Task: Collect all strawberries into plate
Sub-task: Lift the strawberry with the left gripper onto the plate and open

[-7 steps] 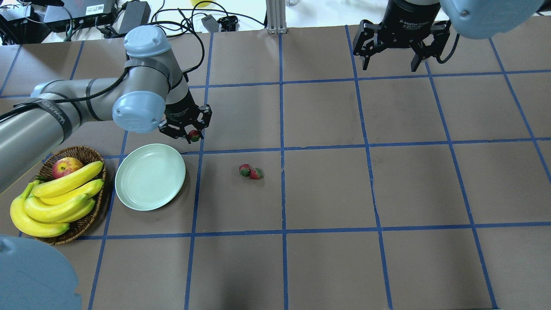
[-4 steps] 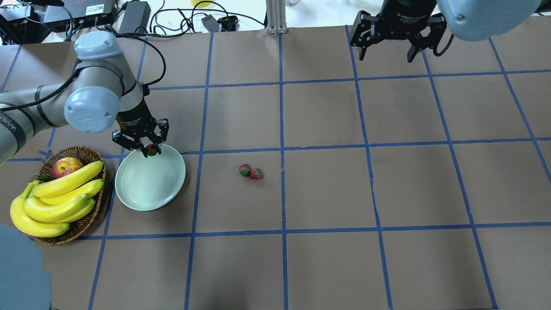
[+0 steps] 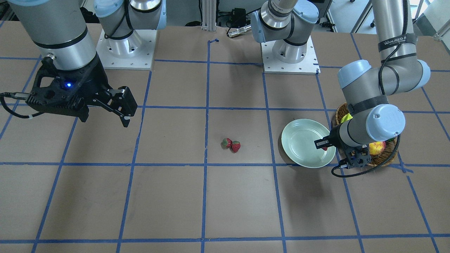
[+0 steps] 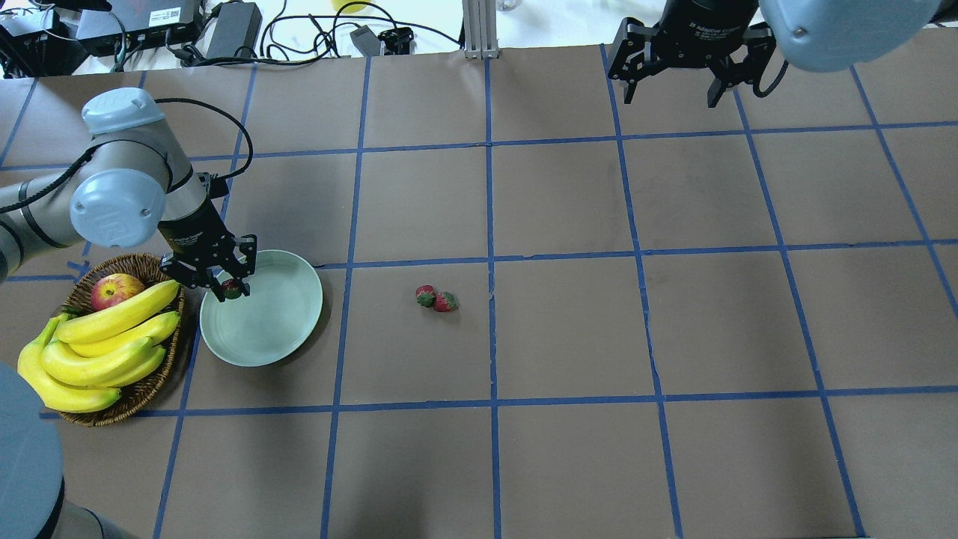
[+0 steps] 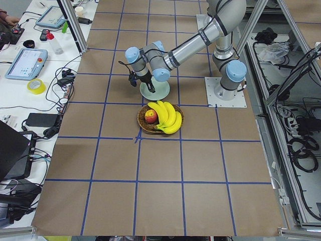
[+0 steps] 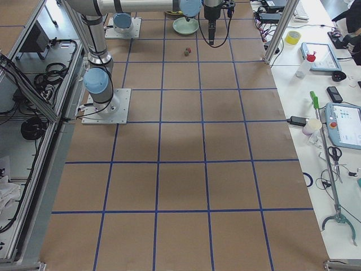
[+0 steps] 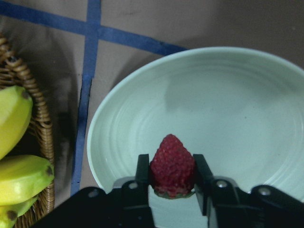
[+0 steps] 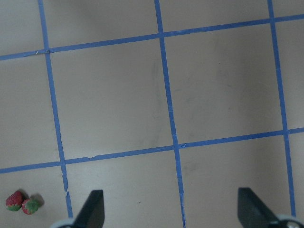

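Note:
My left gripper (image 4: 230, 288) (image 7: 172, 176) is opening to let one strawberry (image 7: 172, 165) (image 4: 231, 288) go over the left part of the pale mint plate (image 4: 277, 329) (image 7: 237, 104) (image 3: 302, 140), close to its rim. Two more strawberries (image 4: 436, 299) (image 3: 231, 144) (image 8: 22, 202) lie touching each other on the brown table, a little to the right of the plate. My right gripper (image 4: 677, 86) (image 8: 171, 213) hangs open and empty high over the far right of the table, far from the berries.
A brown wicker basket (image 4: 153, 382) (image 7: 19, 80) with bananas (image 4: 97, 344) and an apple (image 4: 114, 290) stands right against the plate's left side. Blue tape lines grid the table. Cables and boxes (image 4: 224, 26) lie beyond the far edge.
My left gripper has carried the strawberry from beyond the plate's far right rim leftward and nearer, to over the plate's left part. The right gripper rose slightly away.

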Available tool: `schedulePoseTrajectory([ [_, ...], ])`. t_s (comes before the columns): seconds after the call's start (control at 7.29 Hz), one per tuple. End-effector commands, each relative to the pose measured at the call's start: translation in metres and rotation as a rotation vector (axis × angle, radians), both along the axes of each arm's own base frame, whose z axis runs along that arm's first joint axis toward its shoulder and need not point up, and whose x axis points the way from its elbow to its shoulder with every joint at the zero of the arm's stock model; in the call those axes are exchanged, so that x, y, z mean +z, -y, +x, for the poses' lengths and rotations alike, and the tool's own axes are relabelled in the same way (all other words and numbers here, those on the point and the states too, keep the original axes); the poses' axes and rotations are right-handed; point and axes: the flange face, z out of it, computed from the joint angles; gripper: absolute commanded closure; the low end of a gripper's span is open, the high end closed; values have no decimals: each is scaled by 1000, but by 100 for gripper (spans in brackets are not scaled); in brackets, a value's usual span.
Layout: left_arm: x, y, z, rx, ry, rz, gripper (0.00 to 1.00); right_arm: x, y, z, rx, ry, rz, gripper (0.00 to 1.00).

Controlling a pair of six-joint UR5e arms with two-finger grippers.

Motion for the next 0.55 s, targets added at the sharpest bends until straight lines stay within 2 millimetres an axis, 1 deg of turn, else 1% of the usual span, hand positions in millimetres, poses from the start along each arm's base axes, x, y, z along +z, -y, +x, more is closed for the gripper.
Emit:
schedulePoseTrajectory([
  [0.0,6,1,-1,10,2,-16,0,0,0,0,0,0,0,0],
  [0.14,24,9,-5,-11,6,-60,0,0,0,0,0,0,-1,0],
  [0.27,47,27,-29,4,-81,-140,0,0,0,0,5,-2,0,0],
  [0.41,53,33,-56,-13,-140,-168,0,0,0,-1,3,-2,0,0],
])
